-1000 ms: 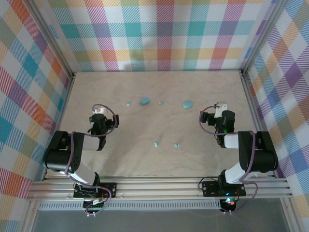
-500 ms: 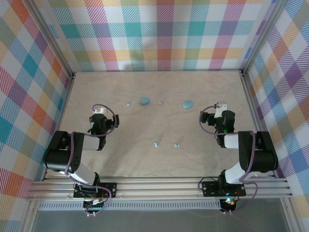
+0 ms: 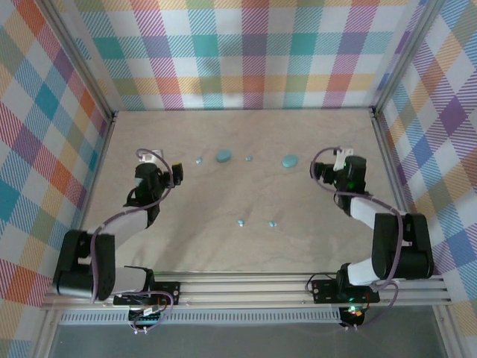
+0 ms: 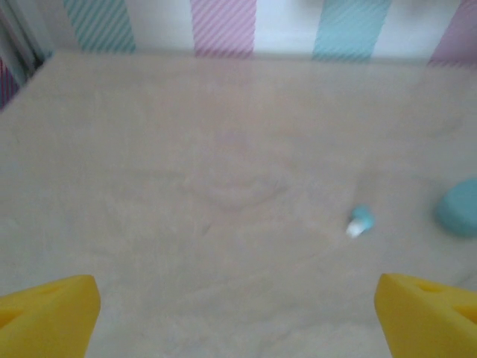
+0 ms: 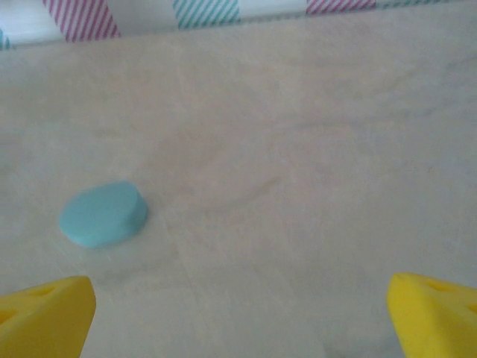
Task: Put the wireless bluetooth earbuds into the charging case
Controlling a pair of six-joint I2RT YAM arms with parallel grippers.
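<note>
Both sets of jaws stand wide apart, holding nothing.

Top view: the left arm [image 3: 123, 220] and the right arm [image 3: 369, 212] have lifted their grippers slightly since half a second ago, still over the surface [image 3: 246, 190]. The four earbuds [image 3: 198, 159] [image 3: 249, 158] [image 3: 241, 222] [image 3: 273, 223] and both cases [image 3: 223, 155] [image 3: 289, 160] lie where they were, all apart.

Left wrist: yellow fingertips [image 4: 45, 317] frame the far-left earbud [image 4: 361, 221], with the left case [image 4: 458, 207] at the edge.

Right wrist: the right case [image 5: 103, 213] lies ahead, to the left, and looks closed.

The approach has likely begun; nothing is inserted yet.
</note>
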